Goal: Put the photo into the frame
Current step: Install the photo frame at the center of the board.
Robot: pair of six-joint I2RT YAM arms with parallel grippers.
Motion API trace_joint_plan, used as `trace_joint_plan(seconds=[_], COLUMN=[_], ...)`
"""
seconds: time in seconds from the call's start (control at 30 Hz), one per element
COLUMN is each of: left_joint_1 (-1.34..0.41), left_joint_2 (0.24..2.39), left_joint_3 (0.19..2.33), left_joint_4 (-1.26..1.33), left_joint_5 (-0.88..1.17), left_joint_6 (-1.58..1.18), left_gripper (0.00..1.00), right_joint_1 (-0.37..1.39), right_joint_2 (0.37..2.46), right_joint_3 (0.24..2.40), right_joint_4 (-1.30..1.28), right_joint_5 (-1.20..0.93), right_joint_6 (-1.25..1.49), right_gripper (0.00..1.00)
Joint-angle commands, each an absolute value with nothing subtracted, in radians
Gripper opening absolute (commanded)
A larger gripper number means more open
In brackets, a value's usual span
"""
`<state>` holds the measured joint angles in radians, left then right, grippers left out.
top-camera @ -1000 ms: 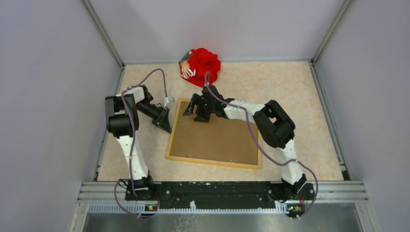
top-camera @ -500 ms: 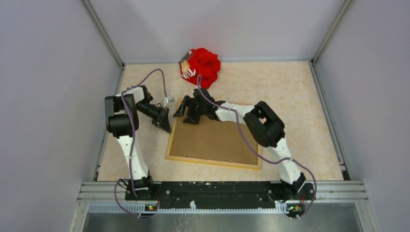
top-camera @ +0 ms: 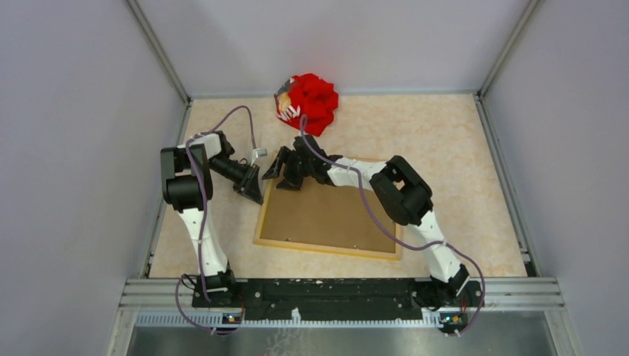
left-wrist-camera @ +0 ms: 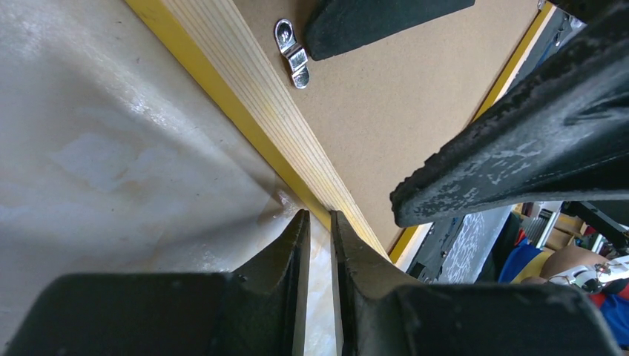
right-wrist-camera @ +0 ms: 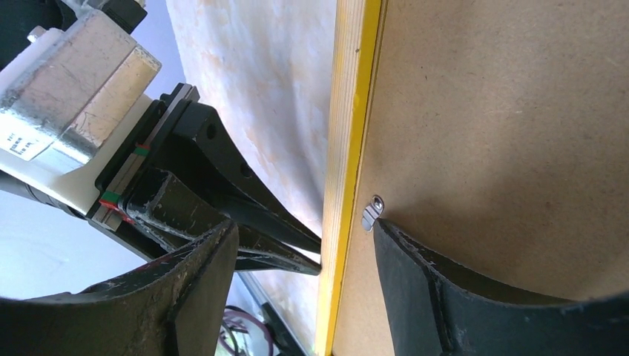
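Observation:
The frame (top-camera: 319, 248) lies face down on the table, its wood-coloured back up and yellow edge (right-wrist-camera: 348, 111) showing. A brown backing board (top-camera: 334, 215) fills it. The photo is hidden. My left gripper (top-camera: 254, 194) rests on the table outside the frame's left rail; its tips (left-wrist-camera: 320, 215) touch the yellow edge, almost shut with nothing between them. My right gripper (top-camera: 284, 172) stands open at the far left corner. It straddles the left rail (right-wrist-camera: 304, 224), one finger on the board beside a metal turn clip (right-wrist-camera: 372, 212), the other over the table.
A red bundle (top-camera: 311, 100) lies at the back of the table, just beyond the frame's far left corner. Small metal clips (left-wrist-camera: 291, 52) sit along the board's edges. Enclosure walls close in the table on three sides.
My right gripper has slid left along the frame's far edge to its far left corner, and its jaws have narrowed a little. The left arm and the frame have not moved.

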<state>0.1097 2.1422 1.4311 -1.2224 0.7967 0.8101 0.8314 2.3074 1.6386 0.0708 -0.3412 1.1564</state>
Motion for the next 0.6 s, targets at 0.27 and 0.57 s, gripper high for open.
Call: trace_joint_plan(seconds=[0.27, 0.57], left_joint_1=[0.1, 0.1], left_joint_2=[2.129, 2.119], left_joint_3=[1.412, 1.412], left_joint_4=[-1.121, -1.128], left_joint_5=[0.755, 0.752], left_joint_6=[0.847, 0.851], left_gripper=[0.21, 0.22], right_joint_1=[0.858, 0.868], right_joint_2=[2.352, 2.335], right_joint_3=[1.672, 1.639], right_joint_4=[0.079, 0.12], right_joint_5=[-0.297, -0.211], right_joint_6=[1.186, 1.212], right_gripper=[0.65, 0.63])
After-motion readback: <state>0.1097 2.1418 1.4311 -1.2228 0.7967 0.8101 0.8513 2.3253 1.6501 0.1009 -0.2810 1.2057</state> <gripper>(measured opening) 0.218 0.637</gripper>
